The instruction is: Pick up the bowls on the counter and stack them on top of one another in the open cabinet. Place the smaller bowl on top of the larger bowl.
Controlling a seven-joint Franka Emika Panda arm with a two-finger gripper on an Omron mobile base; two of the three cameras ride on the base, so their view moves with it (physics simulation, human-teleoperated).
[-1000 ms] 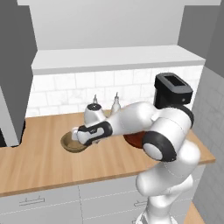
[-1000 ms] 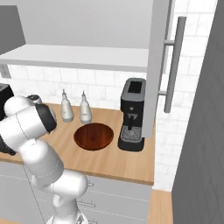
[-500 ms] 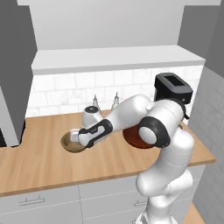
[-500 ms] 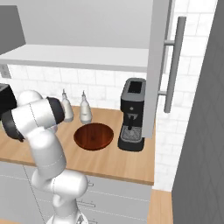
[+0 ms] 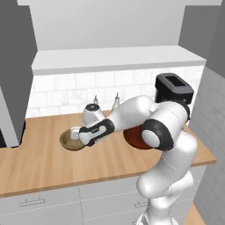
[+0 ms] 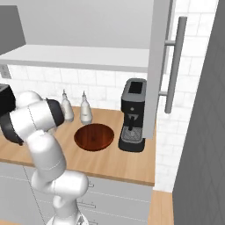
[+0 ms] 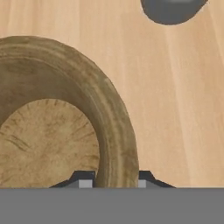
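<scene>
The smaller bowl (image 5: 69, 140), tan-olive with a darker rim, is held just above the counter (image 5: 44, 165) left of centre. My gripper (image 5: 79, 135) is closed on its right rim. In the hand view the bowl (image 7: 48, 131) is close up, and its rim runs between the two fingertips (image 7: 83, 180) of the gripper (image 7: 113, 180), one inside the bowl and one outside. The larger bowl (image 6: 94, 136), glossy reddish-brown, rests on the counter to the right; my arm partly hides this bowl (image 5: 133, 139) in the left base view. The open cabinet (image 5: 110, 61) is above the counter.
Two white bottles (image 6: 66, 110) (image 6: 85, 110) stand against the tiled wall behind the bowls. A black coffee machine (image 6: 133, 115) stands at the counter's right end. A dark grey closed cabinet (image 5: 13, 66) flanks the recess on the left.
My elbow has swung up and to the right while the hand stays at the small bowl's rim. The smaller bowl has been lifted slightly; the larger has not moved.
</scene>
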